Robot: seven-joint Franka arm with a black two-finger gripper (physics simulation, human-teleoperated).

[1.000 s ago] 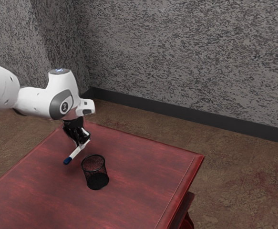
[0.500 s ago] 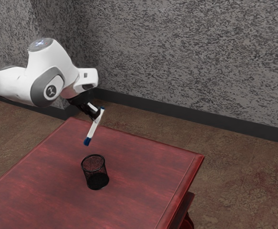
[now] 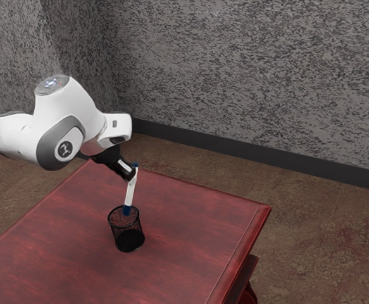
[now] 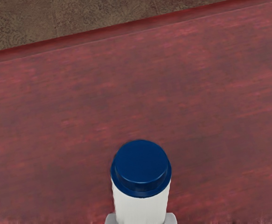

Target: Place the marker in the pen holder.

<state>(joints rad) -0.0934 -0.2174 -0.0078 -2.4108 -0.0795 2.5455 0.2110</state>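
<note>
Now our black two-finger gripper (image 3: 132,175) pinches the white, blue-ended cylindrical marker (image 3: 130,194), tilted, lower tip at the mouth of the round black mesh pen holder (image 3: 128,235).

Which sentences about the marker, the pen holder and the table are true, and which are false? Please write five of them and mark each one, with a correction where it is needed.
1. The gripper is shut on the marker. True.
2. The pen holder lies on its side. False: it stands upright on the table.
3. The marker has blue at both ends. True.
4. The marker lies flat on the table. False: it is held steeply, with its lower end at the pen holder's mouth in the exterior view.
5. The table top is red. True.
</note>
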